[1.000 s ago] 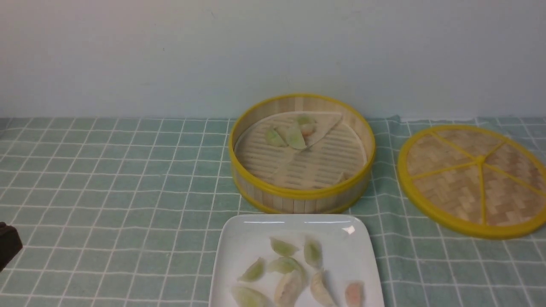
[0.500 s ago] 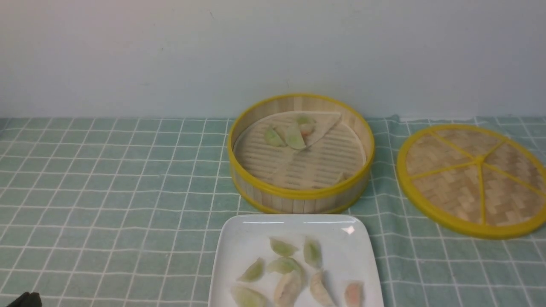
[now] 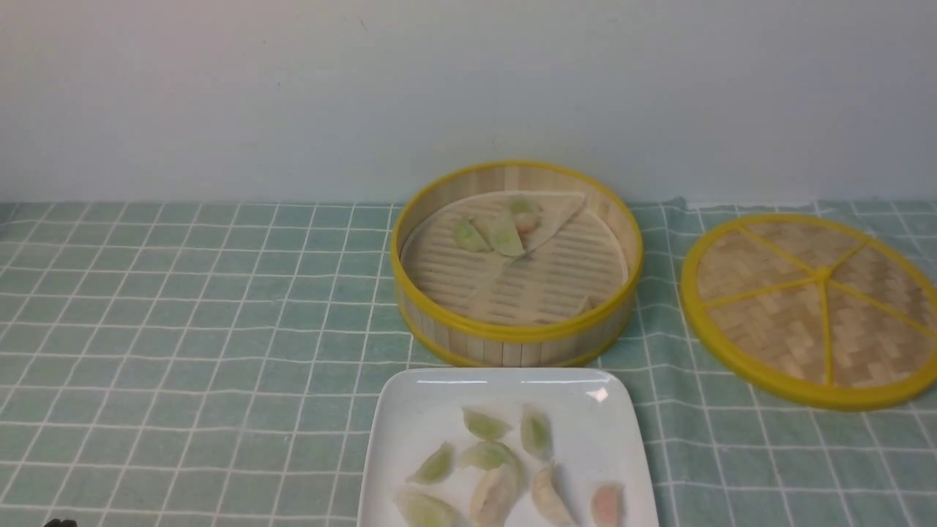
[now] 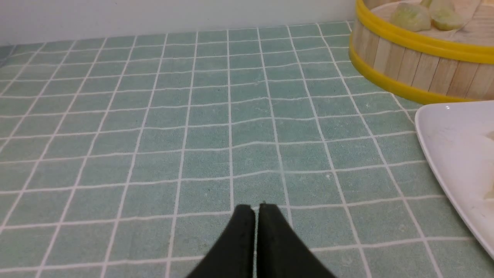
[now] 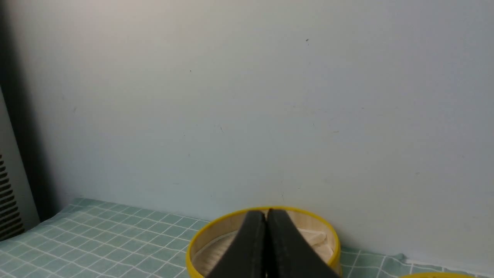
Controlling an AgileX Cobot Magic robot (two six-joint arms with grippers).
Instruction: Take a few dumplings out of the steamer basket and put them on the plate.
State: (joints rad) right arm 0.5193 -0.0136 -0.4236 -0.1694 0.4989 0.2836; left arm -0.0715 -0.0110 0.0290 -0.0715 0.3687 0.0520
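The steamer basket stands at the middle back, with three dumplings on a folded liner at its far side. In front of it the white plate holds several dumplings. My left gripper is shut and empty, low over the tablecloth to the left of the plate and the basket. Only a dark sliver of the left arm shows at the front view's bottom edge. My right gripper is shut and empty, raised and pointing at the basket. It is outside the front view.
The flat woven lid with a yellow rim lies to the right of the basket. A green checked tablecloth covers the table. A pale wall rises close behind the basket.
The left gripper has drawn back and down along the left edge of the front view, from clearly showing to a sliver at the bottom. The dumplings, basket and plate have not moved.
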